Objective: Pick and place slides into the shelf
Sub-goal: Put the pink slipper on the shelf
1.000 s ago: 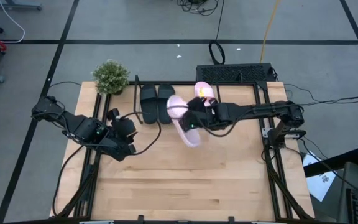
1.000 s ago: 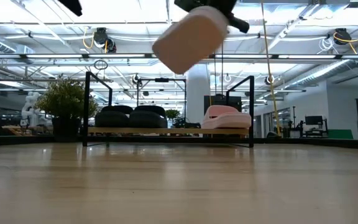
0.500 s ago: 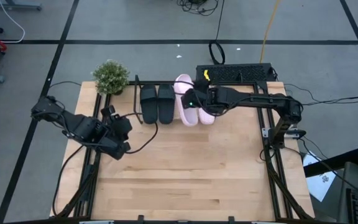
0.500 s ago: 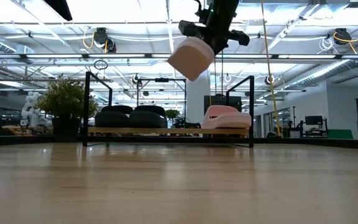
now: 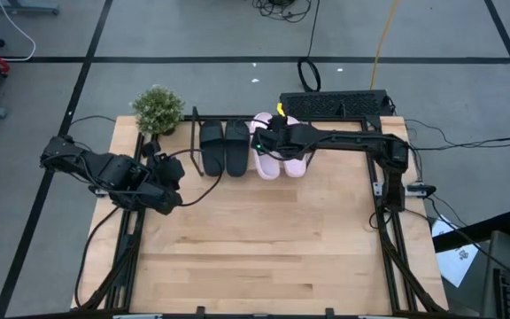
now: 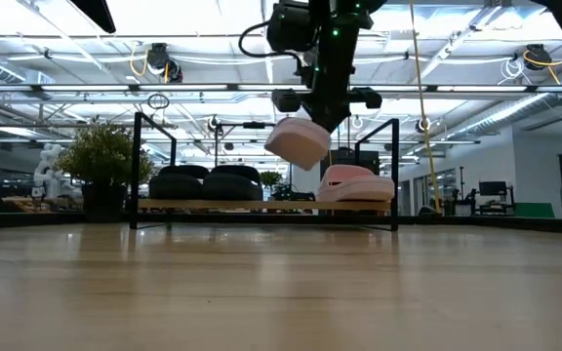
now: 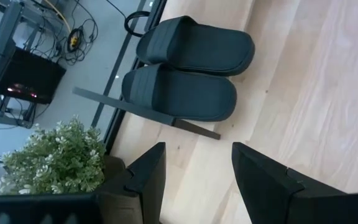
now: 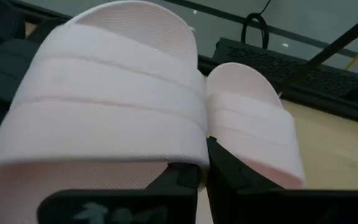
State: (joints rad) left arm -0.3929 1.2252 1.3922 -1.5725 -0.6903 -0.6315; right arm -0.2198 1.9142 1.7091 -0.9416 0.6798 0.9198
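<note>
The shelf (image 5: 196, 133) stands at the table's far edge, a black rod frame with a light board (image 6: 261, 206). Two black slides (image 5: 223, 147) rest sole-down on its board, left of centre. One pink slide (image 6: 357, 183) lies on the board to the right. My right gripper (image 5: 275, 142) is shut on the other pink slide (image 6: 298, 141), above the gap between the black pair and the resting pink slide. My left gripper (image 5: 172, 172) hangs open over the table's left part, near the shelf's left end; its wrist view shows the black slides (image 7: 182, 93). My right gripper holds the pink slide by the side of its wide strap (image 8: 194, 146), on the side facing the other pink slide. One finger (image 8: 178, 177) goes under the strap and the other (image 8: 232, 174) stays outside. It comes from above. The slide hangs tilted, clear of the shelf board.
A potted plant (image 5: 158, 109) stands at the table's far left corner beside the shelf. A black box (image 5: 335, 104) and cables lie on the floor behind the shelf. The wooden tabletop (image 5: 264, 239) stretches bare toward the near edge.
My right gripper has carried the pink slide from over the table's middle toward the far edge and down over the shelf. The slide has turned from slanting to in line with the others. My left gripper has drawn slightly toward the table's left edge.
</note>
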